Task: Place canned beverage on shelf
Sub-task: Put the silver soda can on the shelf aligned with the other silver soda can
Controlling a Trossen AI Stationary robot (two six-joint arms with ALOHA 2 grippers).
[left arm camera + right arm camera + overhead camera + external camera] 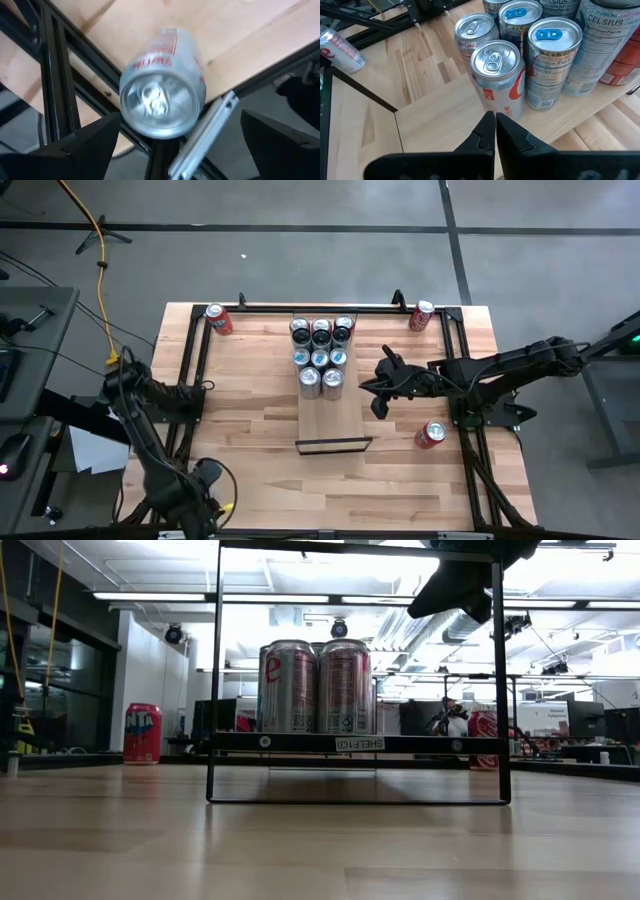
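Canned beverages stand in a tight cluster on the far half of the shelf [332, 405], a pale narrow board with a thin black rail [334, 444] at its near end. Eight cans [321, 356] are grouped in three rows; the two nearest are silver Diet Coke cans [498, 75], and behind them stand blue-tabbed Celsius cans [553, 60]. In the low view two silver cans [316, 686] show upright on the board, framed by the black rail.

Right gripper [379, 397] hangs just beside the shelf's right edge, near the front row of cans, its fingers pressed together and grasping nothing; the right wrist view shows the two dark fingertips [496, 131] meeting directly before the nearest Diet Coke can, apart from it.

Left gripper [165, 145] is at the table's left edge by the black frame [190, 360], its fingers spread wide on either side of a silver can [162, 82] that stands upright by the frame, top toward the camera; whether they touch it cannot be told.

Loose red cans rest at the far left corner [218, 319], the far right corner [421, 315] and near the right edge [431, 434] of the butcher-block tabletop [250, 430].
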